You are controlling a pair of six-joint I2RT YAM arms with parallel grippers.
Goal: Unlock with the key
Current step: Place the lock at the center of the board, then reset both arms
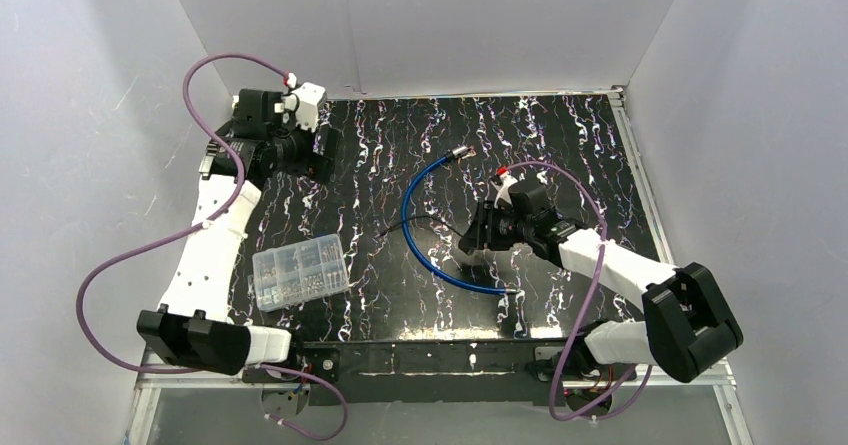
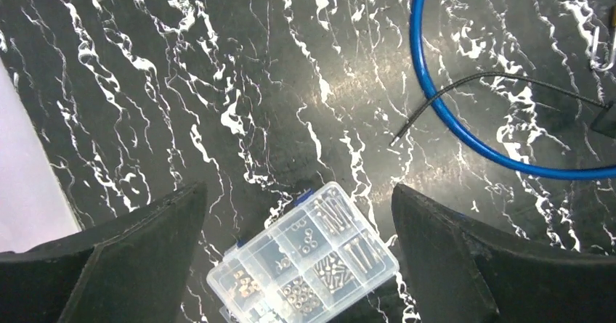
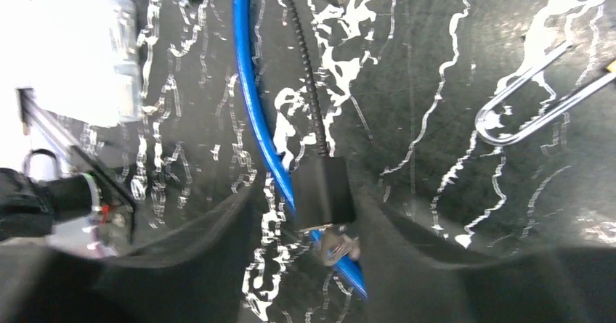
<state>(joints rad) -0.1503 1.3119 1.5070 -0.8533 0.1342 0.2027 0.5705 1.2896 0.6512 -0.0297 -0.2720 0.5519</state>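
From the overhead camera I saw the left gripper (image 1: 322, 151) parked at the far left corner of the black, white-veined table top (image 1: 600, 165). Its jaws were spread wide with nothing between them. In its own wrist view, that gripper (image 2: 296, 191) hung above a clear plastic compartment box of screws and small hardware (image 2: 305, 265), not touching it.

The right gripper (image 1: 472, 239) was low over the middle of the table, at the blue plastic-coated cable loop (image 1: 408, 227). In the right wrist view its jaws stood apart around a small black rectangular block (image 3: 325, 191). I saw a gap on the left side of the block. On the right, the block sat against or just beside the finger, and I could not tell whether they touched.

A thin black beaded cord (image 3: 309, 98) ran from the top of the block, close alongside the blue cable. The block lay over the cable, and a small metal piece (image 3: 339, 244) showed just under it. I could not tell whether that piece was a key seated in a lock.

A bent silver wire clip (image 3: 523, 112) lay on the table to the right, well apart from the block.
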